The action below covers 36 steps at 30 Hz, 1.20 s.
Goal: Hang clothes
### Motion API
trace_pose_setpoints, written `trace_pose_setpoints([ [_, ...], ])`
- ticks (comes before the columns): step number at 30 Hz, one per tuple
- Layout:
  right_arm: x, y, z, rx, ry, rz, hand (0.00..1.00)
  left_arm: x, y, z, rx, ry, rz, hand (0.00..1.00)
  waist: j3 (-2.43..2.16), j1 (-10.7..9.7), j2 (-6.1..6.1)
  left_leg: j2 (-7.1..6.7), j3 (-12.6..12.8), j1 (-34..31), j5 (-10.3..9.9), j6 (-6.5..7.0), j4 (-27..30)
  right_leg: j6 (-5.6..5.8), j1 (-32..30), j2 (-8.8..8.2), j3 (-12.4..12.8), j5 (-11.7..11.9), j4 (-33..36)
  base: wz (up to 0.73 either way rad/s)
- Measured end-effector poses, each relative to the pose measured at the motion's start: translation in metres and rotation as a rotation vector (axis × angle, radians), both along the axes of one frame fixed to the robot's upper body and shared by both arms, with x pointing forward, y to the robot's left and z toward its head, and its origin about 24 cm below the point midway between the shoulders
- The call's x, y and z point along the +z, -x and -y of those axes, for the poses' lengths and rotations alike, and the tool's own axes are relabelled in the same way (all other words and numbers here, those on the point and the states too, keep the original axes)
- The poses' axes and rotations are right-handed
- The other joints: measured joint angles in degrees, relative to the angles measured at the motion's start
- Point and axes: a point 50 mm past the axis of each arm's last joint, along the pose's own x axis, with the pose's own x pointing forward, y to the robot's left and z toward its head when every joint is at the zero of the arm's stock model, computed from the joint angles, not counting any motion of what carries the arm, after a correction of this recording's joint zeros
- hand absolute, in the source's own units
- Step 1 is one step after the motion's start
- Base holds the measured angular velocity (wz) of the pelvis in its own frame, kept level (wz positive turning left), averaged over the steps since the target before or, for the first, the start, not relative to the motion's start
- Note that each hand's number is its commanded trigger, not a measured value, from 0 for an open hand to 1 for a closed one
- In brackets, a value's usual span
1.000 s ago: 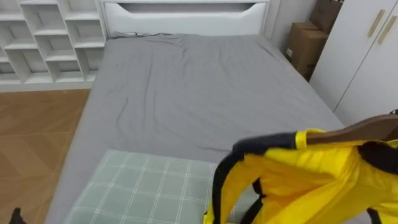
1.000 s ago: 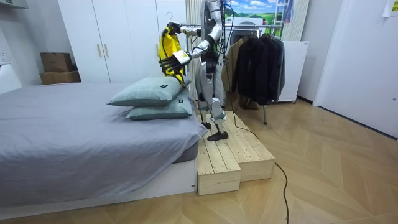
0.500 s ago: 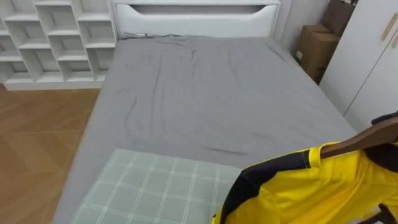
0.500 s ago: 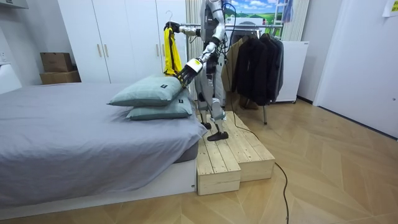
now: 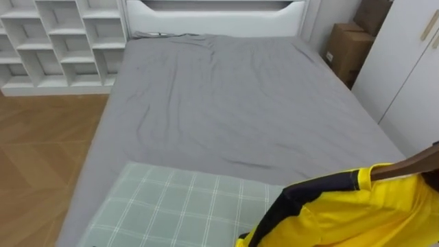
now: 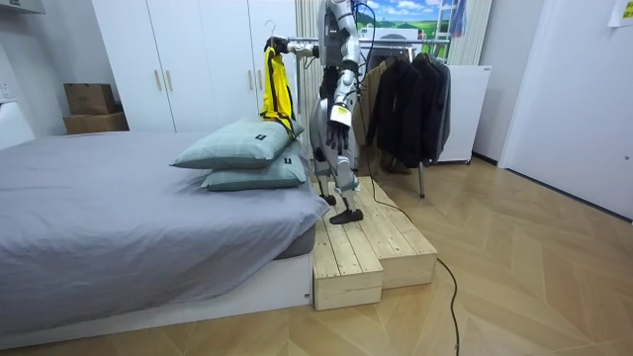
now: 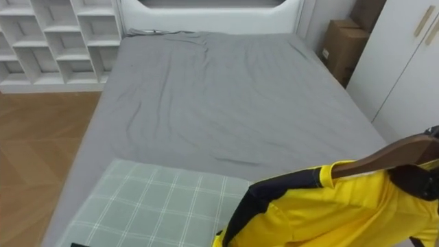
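A yellow shirt with black trim hangs on a brown wooden hanger at the lower right of the eye views, over the foot of the bed. In the room view the same shirt dangles from my right hand, which is held out at chest height and shut on the hanger. My left hand hangs low beside my body, fingers relaxed, holding nothing. I stand on a wooden platform facing the bed.
A checked green pillow lies below the shirt on the grey bed. A clothes rack with dark garments stands behind me. White wardrobe and cardboard boxes at right, white shelves at left.
My left arm has dropped from beside the shirt down to my side. The shirt now hangs straight from the hanger and sits lower and further right in the eye view.
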Motion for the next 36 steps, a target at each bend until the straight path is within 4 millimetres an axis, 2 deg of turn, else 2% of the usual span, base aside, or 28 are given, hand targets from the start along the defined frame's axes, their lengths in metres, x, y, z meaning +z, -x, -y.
trace_pose_setpoints([
  [3,0.0,0.0,0.0,0.001,0.001,0.001,1.0,-0.004,0.016,0.002,0.064,0.05,-0.034,0.0,-0.14,0.34,-1.04,-0.05,1.93,0.01,-0.09,0.06,0.37,-0.1,-1.17,0.07,0.79,0.09,0.87,-0.3],
  [4,0.004,0.0,-0.002,0.005,0.005,0.009,1.0,-0.005,0.022,0.004,0.091,0.072,-0.045,0.0,-0.18,0.94,-1.38,-0.05,3.6,0.05,-0.17,0.14,0.43,-0.15,-1.94,0.38,1.92,0.23,1.29,-0.49],
  [6,0.01,-0.001,-0.005,0.02,0.011,0.025,1.0,-0.008,0.031,0.008,0.142,0.113,-0.062,0.0,-0.14,1.57,-1.48,0.3,6.02,0.23,-0.22,0.15,0.44,-0.53,-2.61,0.6,1.51,1.07,1.27,-0.67],
  [8,0.012,-0.005,-0.011,0.047,0.02,0.033,1.0,-0.01,0.04,0.012,0.201,0.147,-0.077,0.0,-0.07,2.05,-1.49,0.78,9.46,1.03,-0.74,0.04,0.44,-1.51,-2.98,0.74,-1.51,2.08,1.17,-0.81],
  [9,0.011,-0.007,-0.015,0.065,0.017,0.027,1.0,-0.011,0.044,0.014,0.221,0.162,-0.082,0.0,0.1,2.61,-1.37,1.05,12.01,1.27,-1.32,-0.07,0.59,-2.54,-3.44,0.47,-4.54,2.73,0.95,-0.78],
  [11,0.008,-0.007,-0.016,0.079,0.011,0.006,1.0,-0.013,0.044,0.016,0.224,0.194,-0.084,0.0,0.35,3.14,-1.61,1.56,15.59,1.2,-2.45,-0.18,1.48,-3.87,-3.85,0.39,-8.82,3.57,0.71,-0.91],
  [12,0.006,-0.008,-0.016,0.076,0.005,-0.009,1.0,-0.014,0.043,0.018,0.216,0.219,-0.091,0.0,0.42,3.22,-1.54,2.08,17.92,1.24,-3.45,-0.24,2.32,-4.44,-4.3,0.0,-12.2,3.58,1.36,-0.84],
  [13,0.005,-0.008,-0.017,0.075,0.002,-0.017,1.0,-0.015,0.043,0.019,0.211,0.231,-0.093,0.0,0.42,3.31,-1.59,2.2,19.42,1.39,-3.57,-0.32,2.49,-4.51,-4.8,-0.72,-14.37,2.87,2.79,-0.55],
  [14,0.003,-0.007,-0.017,0.071,0.0,-0.029,1.0,-0.017,0.039,0.021,0.189,0.258,-0.099,0.0,0.45,2.66,-1.64,2.39,22.56,2.06,-3.94,-0.8,2.69,-3.64,-5.55,-3.5,-17.67,-0.87,8.61,-0.4],
  [15,0.002,-0.007,-0.015,0.062,-0.004,-0.04,1.0,-0.019,0.035,0.024,0.164,0.286,-0.095,0.0,0.4,2.68,-1.69,2.35,24.92,2.99,-4.17,-1.21,2.76,-2.84,-5.38,-6.28,-17.6,-4.22,13.42,-0.38],
  [16,0.001,-0.007,-0.016,0.066,-0.006,-0.042,1.0,-0.02,0.032,0.024,0.152,0.298,-0.089,0.0,0.37,2.78,-1.7,2.23,25.67,3.25,-4.28,-1.41,3.0,-1.89,-5.11,-7.35,-17.22,-5.17,14.32,-0.57],
  [17,0.0,-0.009,-0.021,0.088,-0.011,-0.047,1.0,-0.02,0.025,0.022,0.13,0.314,-0.08,0.0,0.5,2.74,-2.65,2.19,27.11,3.28,-4.59,-1.95,4.16,-0.45,-4.7,-8.2,-16.65,-6.02,13.61,-0.55],
  [18,-0.002,-0.011,-0.026,0.117,-0.014,-0.062,1.0,-0.022,0.017,0.022,0.124,0.326,-0.067,0.0,0.5,2.17,-3.24,2.78,27.68,3.22,-4.76,-2.38,5.41,-1.28,-4.66,-7.36,-16.25,-6.12,12.54,-0.45],
  [19,-0.003,-0.012,-0.029,0.133,-0.016,-0.068,1.0,-0.022,0.014,0.023,0.118,0.335,-0.063,0.0,0.51,1.67,-3.25,3.13,27.86,3.29,-4.75,-2.56,5.74,-1.39,-4.59,-6.78,-15.96,-5.91,11.96,-0.38],
  [21,-0.006,-0.016,-0.038,0.188,-0.02,-0.094,1.0,-0.026,0.0,0.028,0.078,0.38,-0.056,0.0,0.6,1.36,-2.91,4.77,29.46,3.35,-4.53,-2.95,7.77,-2.28,-3.91,-4.0,-14.19,-4.55,8.66,-0.56],
  [22,-0.007,-0.016,-0.04,0.199,-0.023,-0.102,1.0,-0.026,-0.003,0.028,0.069,0.387,-0.053,0.0,0.63,1.28,-2.84,5.18,29.67,3.35,-4.46,-3.06,8.33,-2.56,-3.62,-3.36,-13.83,-4.19,7.93,-0.61],
  [24,-0.009,-0.013,-0.043,0.22,-0.028,-0.119,1.0,-0.027,-0.012,0.028,0.054,0.406,-0.031,0.0,0.4,0.17,-3.33,6.35,31.71,3.46,-4.22,-3.49,10.23,-3.25,-3.6,-2.13,-14.12,-4.3,7.41,-0.61],
  [26,-0.01,-0.013,-0.044,0.225,-0.03,-0.128,1.0,-0.028,-0.012,0.03,0.046,0.417,-0.046,0.0,0.08,0.01,-3.8,7.76,33.38,3.49,-4.19,-3.54,14.45,-4.45,-3.38,-1.38,-15.31,-5.05,7.35,-0.85],
  [27,-0.011,-0.014,-0.048,0.238,-0.031,-0.13,1.0,-0.028,-0.011,0.031,0.049,0.422,-0.057,0.0,0.06,-0.2,-3.87,9.6,33.5,3.17,-4.13,-3.66,19.42,-5.32,-2.47,-1.04,-15.76,-5.5,7.12,-0.87],
  [28,-0.01,-0.014,-0.049,0.244,-0.03,-0.13,1.0,-0.029,-0.008,0.031,0.056,0.426,-0.07,0.0,0.07,-0.48,-3.84,10.74,33.24,2.77,-3.97,-3.89,22.32,-5.76,-2.06,-0.59,-15.86,-5.77,7.03,-0.98],
  [29,-0.009,-0.01,-0.05,0.249,-0.026,-0.129,1.0,-0.028,-0.002,0.03,0.071,0.421,-0.09,0.0,0.1,-0.94,-3.73,12.6,31.42,1.26,-3.05,-4.99,28.72,-6.58,-1.3,0.23,-15.49,-6.52,7.06,-0.91],
  [30,-0.01,-0.011,-0.051,0.253,-0.028,-0.133,1.0,-0.027,0.006,0.029,0.083,0.424,-0.127,0.0,0.18,-1.28,-3.67,14.33,28.5,-0.78,-0.81,-4.65,35.23,-7.04,-0.62,1.32,-13.01,-6.87,7.22,-0.96],
  [31,-0.011,-0.011,-0.051,0.255,-0.03,-0.138,1.0,-0.027,0.012,0.03,0.091,0.429,-0.151,0.0,0.19,-1.22,-3.91,14.79,26.86,-1.89,0.98,-3.94,37.95,-7.25,-0.21,1.77,-11.55,-7.0,7.2,-1.01],
  [32,-0.013,-0.011,-0.053,0.26,-0.034,-0.148,1.0,-0.028,0.022,0.033,0.098,0.442,-0.201,0.0,0.19,-1.49,-4.04,14.79,23.45,-3.98,1.54,-3.16,40.2,-7.55,0.0,2.08,-8.87,-7.19,7.28,-0.81],
  [33,-0.014,-0.011,-0.054,0.261,-0.043,-0.15,1.0,-0.028,0.025,0.035,0.092,0.449,-0.228,0.0,0.3,-1.81,-4.17,13.57,21.25,-5.27,-0.4,-2.88,39.44,-7.59,-0.47,2.26,-7.12,-7.21,7.17,-0.74],
  [34,-0.015,-0.011,-0.054,0.261,-0.053,-0.15,1.0,-0.028,0.02,0.033,0.075,0.448,-0.238,0.0,0.47,-2.08,-4.45,11.69,19.19,-6.02,-2.47,-3.0,37.89,-7.71,-1.28,2.26,-5.72,-7.02,7.0,-0.5],
  [35,-0.015,-0.012,-0.054,0.263,-0.052,-0.152,1.0,-0.028,0.017,0.033,0.066,0.445,-0.243,0.0,0.59,-1.86,-4.62,10.33,17.18,-6.41,-3.44,-2.92,36.77,-7.79,-1.66,2.36,-4.66,-6.88,6.92,-0.68],
  [36,-0.018,-0.014,-0.059,0.279,-0.055,-0.163,1.0,-0.028,0.017,0.033,0.058,0.443,-0.26,0.0,0.67,-1.28,-4.71,6.89,11.75,-7.1,-4.99,-2.65,33.35,-8.28,-2.14,2.86,-1.69,-6.67,6.58,-0.89],
])
